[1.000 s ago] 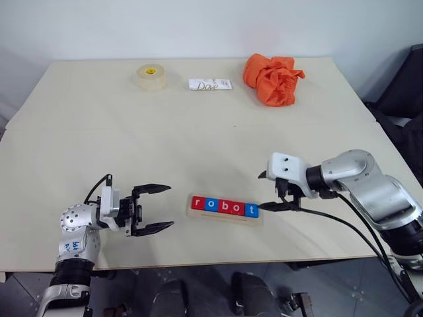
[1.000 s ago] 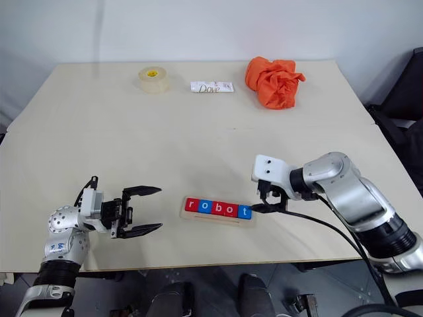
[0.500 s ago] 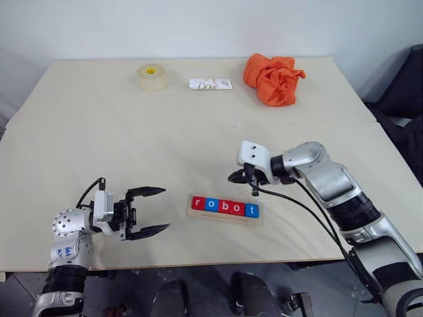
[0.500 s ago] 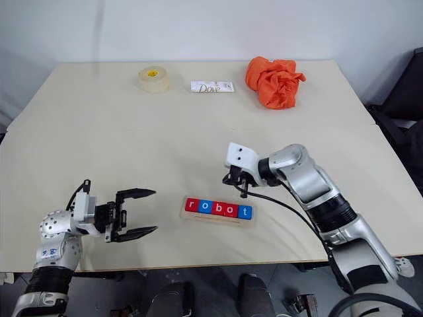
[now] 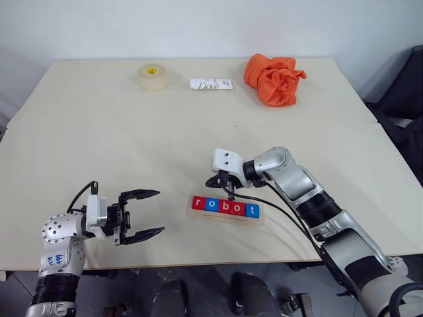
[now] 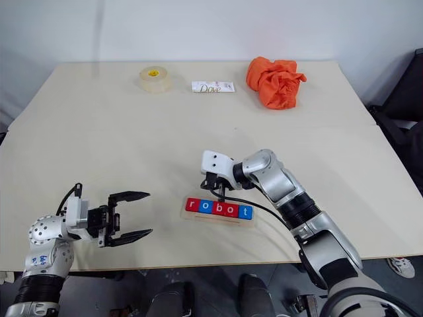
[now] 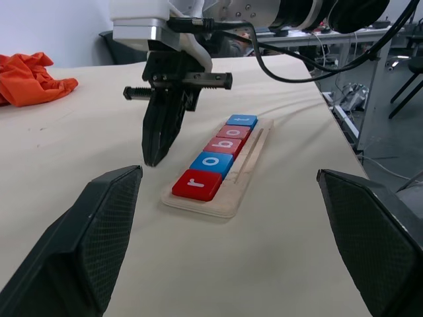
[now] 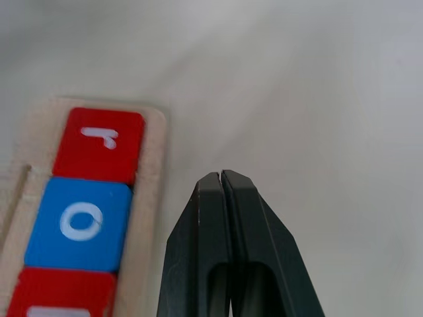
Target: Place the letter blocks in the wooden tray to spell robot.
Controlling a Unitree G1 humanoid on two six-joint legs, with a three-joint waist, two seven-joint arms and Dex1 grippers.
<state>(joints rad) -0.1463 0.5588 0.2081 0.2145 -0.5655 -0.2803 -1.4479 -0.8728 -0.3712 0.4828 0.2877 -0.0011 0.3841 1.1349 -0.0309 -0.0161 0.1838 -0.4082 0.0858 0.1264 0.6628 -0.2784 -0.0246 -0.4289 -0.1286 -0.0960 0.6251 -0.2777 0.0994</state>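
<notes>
Since all five letter blocks [image 5: 225, 207] sit in a row in the wooden tray [image 5: 224, 215], reading r-o-b-o-t, red and blue mixed, the spelling looks done. Tray lies near the front edge of the table [image 5: 99, 125], roughly centre. Tiles butt against one another, flat in the groove; the left wrist view shows them lined up along one side of the tray, a bare strip of groove beside them.

Right gripper [image 5: 228, 192]: fingers pressed together, holding nothing, tip pointing down at the tabletop just behind the tray, beside the "r"/"o" end. Touching the tray edge or not: cannot tell.

Left gripper [image 5: 149, 212]: jaws spread wide, empty, apart from the tray on its left.

Left to do, by my reading: at most a nudge to square the row.

Far edge: tape roll [image 5: 151, 76], Dove packet [image 5: 210, 84], orange cloth [image 5: 273, 79], well clear.
</notes>
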